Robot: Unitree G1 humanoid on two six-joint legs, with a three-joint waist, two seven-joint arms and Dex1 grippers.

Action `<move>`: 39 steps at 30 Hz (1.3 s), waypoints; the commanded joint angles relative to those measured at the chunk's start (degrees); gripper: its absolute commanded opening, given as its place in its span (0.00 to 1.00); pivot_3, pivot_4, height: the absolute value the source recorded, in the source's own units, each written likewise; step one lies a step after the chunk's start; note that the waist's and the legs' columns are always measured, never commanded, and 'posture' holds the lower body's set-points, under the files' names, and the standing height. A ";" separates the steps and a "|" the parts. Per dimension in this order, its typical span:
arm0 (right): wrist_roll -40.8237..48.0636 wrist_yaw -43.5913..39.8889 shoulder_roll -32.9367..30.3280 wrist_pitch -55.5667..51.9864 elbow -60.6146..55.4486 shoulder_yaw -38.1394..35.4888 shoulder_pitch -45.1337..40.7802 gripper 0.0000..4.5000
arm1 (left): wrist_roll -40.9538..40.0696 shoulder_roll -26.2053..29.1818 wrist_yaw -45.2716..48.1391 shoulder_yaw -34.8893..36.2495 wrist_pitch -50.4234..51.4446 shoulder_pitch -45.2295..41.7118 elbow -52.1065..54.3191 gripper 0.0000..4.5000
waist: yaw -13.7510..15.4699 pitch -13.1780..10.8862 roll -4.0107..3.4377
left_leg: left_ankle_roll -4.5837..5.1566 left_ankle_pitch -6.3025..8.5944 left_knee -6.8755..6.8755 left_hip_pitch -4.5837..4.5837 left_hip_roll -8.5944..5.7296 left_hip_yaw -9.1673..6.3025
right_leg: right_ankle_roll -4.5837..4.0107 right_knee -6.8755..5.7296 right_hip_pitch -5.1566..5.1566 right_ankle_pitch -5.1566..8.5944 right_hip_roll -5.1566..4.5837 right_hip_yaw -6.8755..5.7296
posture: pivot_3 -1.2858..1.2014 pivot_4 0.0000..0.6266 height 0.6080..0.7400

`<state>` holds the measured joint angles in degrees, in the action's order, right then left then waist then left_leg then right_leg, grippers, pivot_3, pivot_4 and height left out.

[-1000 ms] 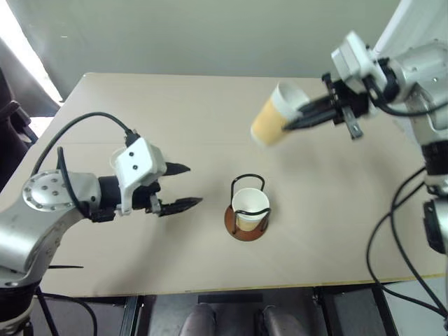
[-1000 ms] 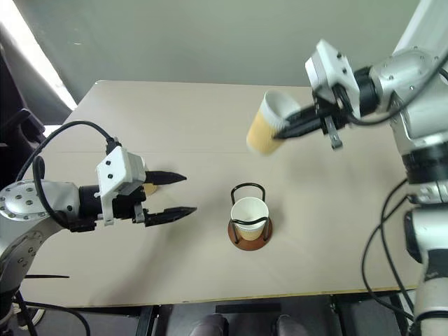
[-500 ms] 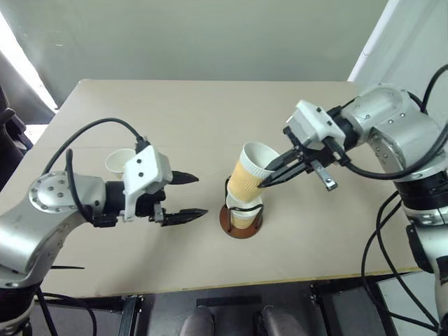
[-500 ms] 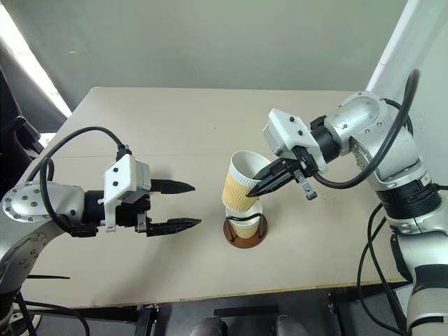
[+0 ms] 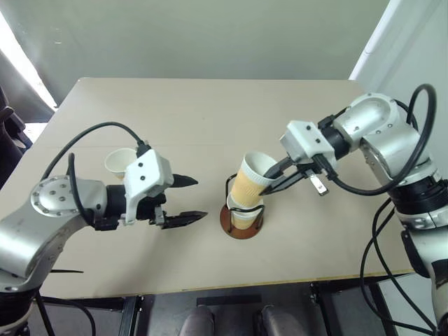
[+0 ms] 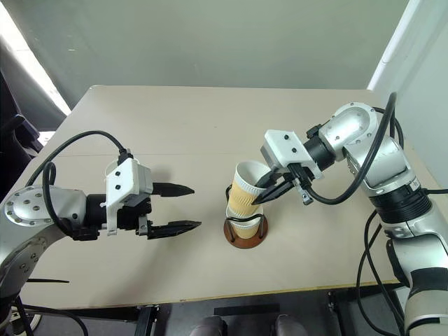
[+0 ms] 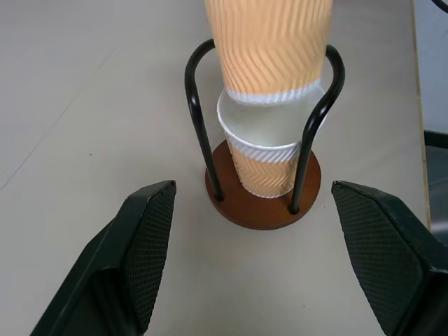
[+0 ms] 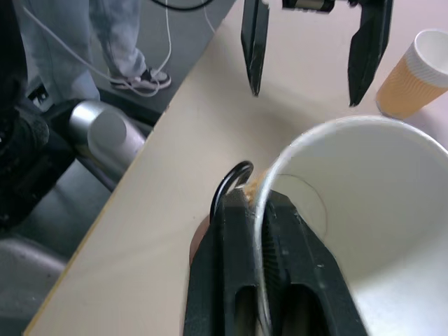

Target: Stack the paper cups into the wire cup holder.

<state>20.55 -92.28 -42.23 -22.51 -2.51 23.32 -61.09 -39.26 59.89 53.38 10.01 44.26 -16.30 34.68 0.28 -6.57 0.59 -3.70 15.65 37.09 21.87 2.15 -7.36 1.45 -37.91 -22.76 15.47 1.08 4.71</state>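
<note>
The wire cup holder (image 5: 240,210) stands on the beige table (image 5: 210,119), one paper cup (image 7: 269,164) inside; a second cup (image 5: 250,183) leans into it, its rim pinched by the right gripper (image 5: 274,180); the third cup (image 5: 119,162) stands behind the left gripper (image 5: 185,199), whose fingers are spread and hold nothing; grey wall (image 5: 210,35) behind.

No legible text, label, brand, number or sign appeared in any view. The paper cups (image 5: 250,183) carried only a plain ribbed wave pattern with no print, and the wire cup holder (image 7: 263,196), the bench (image 5: 210,119) and the white housings of both arms bore no readable markings.
</note>
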 commanded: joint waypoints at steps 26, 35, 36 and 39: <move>19.37 7.50 -6.28 -15.95 -2.35 -26.21 6.83 0.99 | 38.17 6.66 4.39 -18.26 -26.57 -20.23 -44.88 0.85 | 0.80 0.00 0.00 | -0.06 -0.03 -0.06 0.10 -0.08 -0.12 | -0.03 -0.04 -0.19 0.02 -0.10 0.00 | 0.52 0.24 1.00; 22.35 11.71 -10.38 -19.80 -9.96 -29.57 12.04 1.00 | 47.99 -1.20 7.32 -25.95 -34.10 -27.95 -60.20 0.55 | 0.84 0.01 0.02 | -0.06 -0.03 -0.04 0.29 -0.11 -0.15 | 0.03 0.06 -0.26 0.00 -0.12 -0.02 | 0.52 0.24 1.00; 22.38 12.19 -10.66 -19.90 -10.31 -29.73 12.43 1.00 | 48.62 -1.63 7.36 -26.18 -34.81 -28.46 -61.51 0.47 | 0.84 0.01 0.02 | -0.06 -0.04 -0.02 0.29 -0.11 -0.15 | 0.04 0.07 -0.25 -0.01 -0.11 -0.02 | 0.52 0.24 1.00; 22.34 13.73 -11.31 -19.96 -11.12 -30.18 13.62 1.00 | 50.02 -2.82 7.48 -26.27 -37.04 -29.75 -65.03 0.21 | 0.77 0.02 0.03 | -0.04 -0.04 -0.01 0.25 -0.12 -0.15 | 0.12 0.07 -0.22 0.01 -0.11 -0.01 | 0.52 0.24 1.00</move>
<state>41.65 -79.66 -52.59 -42.34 -11.95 -4.04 -47.53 9.81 57.35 60.89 -16.47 8.69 -45.11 -28.73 1.05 -6.56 0.61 -3.73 15.60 37.08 22.08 2.02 -7.51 1.60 -37.85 -22.95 15.48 0.97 4.70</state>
